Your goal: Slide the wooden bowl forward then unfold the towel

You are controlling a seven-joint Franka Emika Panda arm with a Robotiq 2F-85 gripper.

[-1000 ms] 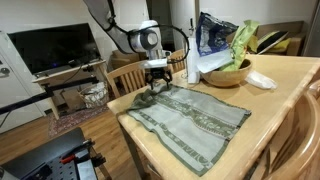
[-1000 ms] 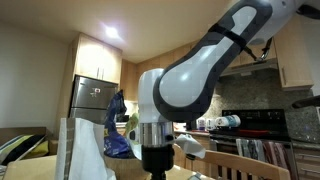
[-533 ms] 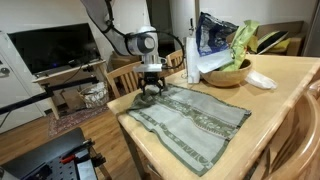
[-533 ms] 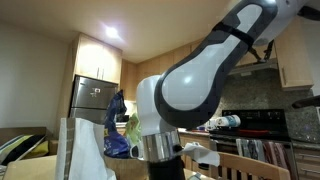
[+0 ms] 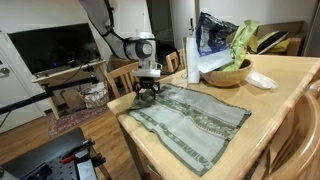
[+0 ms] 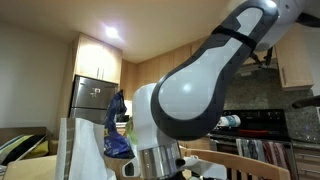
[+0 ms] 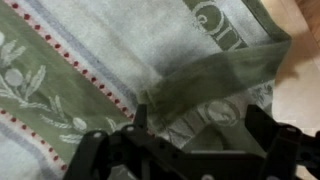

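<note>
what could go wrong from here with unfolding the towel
1. The gripper is low over the towel's folded corner, right by the table edge; a pull outward could drag the cloth off.
2. In the wrist view the fingers straddle stacked layers, so it may pinch both and not open the fold.

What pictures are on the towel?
Leafy sprigs and red dots on the green towel; best in the wrist view.

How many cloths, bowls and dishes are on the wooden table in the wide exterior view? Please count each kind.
towel: 1
wooden bowl: 1
dish: 0
Total: 2
</note>
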